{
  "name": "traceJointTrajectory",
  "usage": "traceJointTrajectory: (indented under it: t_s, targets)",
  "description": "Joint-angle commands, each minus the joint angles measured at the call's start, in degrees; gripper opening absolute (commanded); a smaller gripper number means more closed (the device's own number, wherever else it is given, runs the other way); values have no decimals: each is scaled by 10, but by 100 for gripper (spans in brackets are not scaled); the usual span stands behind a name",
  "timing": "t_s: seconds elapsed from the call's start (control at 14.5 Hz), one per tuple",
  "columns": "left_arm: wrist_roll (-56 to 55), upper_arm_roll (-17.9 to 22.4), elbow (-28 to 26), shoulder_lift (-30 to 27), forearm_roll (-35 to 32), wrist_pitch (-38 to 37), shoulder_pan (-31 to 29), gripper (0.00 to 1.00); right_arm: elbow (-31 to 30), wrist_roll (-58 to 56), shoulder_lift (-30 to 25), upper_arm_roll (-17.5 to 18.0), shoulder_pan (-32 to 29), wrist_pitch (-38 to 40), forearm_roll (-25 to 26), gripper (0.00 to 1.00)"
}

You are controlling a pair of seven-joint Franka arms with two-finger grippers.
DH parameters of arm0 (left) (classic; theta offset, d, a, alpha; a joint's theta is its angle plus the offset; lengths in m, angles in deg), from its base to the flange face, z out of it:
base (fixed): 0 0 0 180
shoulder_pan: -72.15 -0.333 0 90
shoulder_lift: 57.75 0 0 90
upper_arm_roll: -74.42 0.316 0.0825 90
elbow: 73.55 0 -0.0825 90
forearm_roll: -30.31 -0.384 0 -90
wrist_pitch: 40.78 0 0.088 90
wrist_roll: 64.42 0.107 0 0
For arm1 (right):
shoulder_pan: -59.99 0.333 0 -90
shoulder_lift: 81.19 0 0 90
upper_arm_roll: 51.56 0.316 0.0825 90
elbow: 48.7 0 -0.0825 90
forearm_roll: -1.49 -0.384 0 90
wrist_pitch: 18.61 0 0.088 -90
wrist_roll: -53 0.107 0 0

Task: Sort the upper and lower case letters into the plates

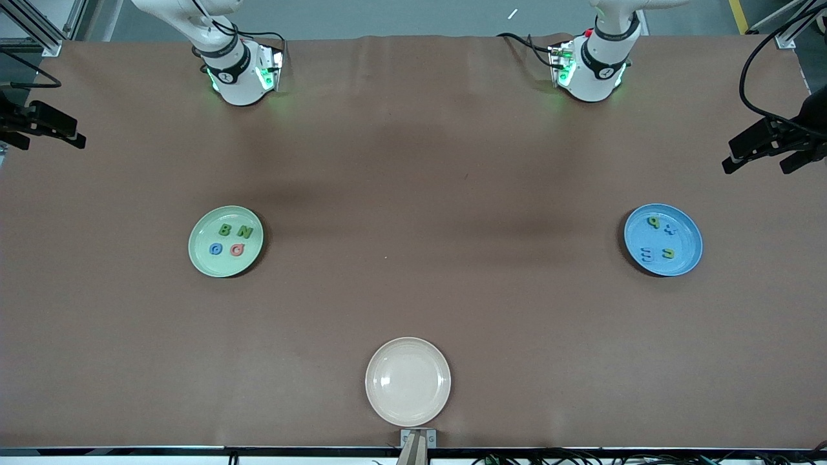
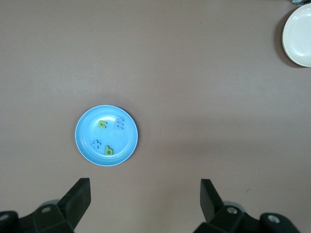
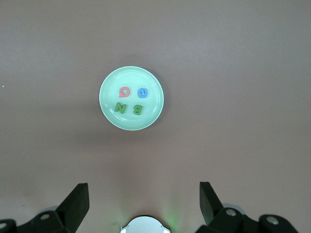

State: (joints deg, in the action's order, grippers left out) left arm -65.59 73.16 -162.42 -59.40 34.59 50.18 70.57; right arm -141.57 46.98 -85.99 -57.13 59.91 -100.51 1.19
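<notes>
We see the left gripper point(image 2: 146, 204) with its two dark fingers point(image 2: 77, 199) spread wide apart and nothing between them; it hangs high over the brown table covering point(image 2: 194, 82), looking down on the bright blue round plastic plate point(image 2: 82, 145). The right gripper point(image 3: 144, 204) is the same: fingers point(image 3: 77, 201) wide apart, empty, high above the table, with the pale mint green round plastic plate point(image 3: 109, 109) below it. Both arms wait up by their bases.

In the mint green plate we count four small flat foam letters: a green B point(image 3: 137, 109) and a green N point(image 3: 120, 108) side by side, and a blue G point(image 3: 143, 91) and a red Q point(image 3: 124, 91) side by side, the G and Q nearer the front camera than the B and N. This plate sits toward the right arm's end of the table.

In the blue plate, toward the left arm's end, we count four more: a green b point(image 2: 109, 151) beside a blue t point(image 2: 96, 143), and a green n point(image 2: 102, 125) beside a blue m point(image 2: 120, 124). The n and m lie nearer the front camera than the b and t.

A cream-beige round plate point(image 1: 387, 361) sits between the two, well apart from both and closest to the front camera.
</notes>
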Motion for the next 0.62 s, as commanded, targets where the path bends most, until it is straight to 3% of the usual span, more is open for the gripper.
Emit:
traceJointTrajectory:
  t_s: [0.0,0.55]
  targets:
    - [-5,-1,6,-2,-1,-11,-3,99,0,2,-4,0,10,10,6,100]
    - [-5,0,6,-2,-1,-9,-3,99,8,1,-3,-3,4,3,11,100]
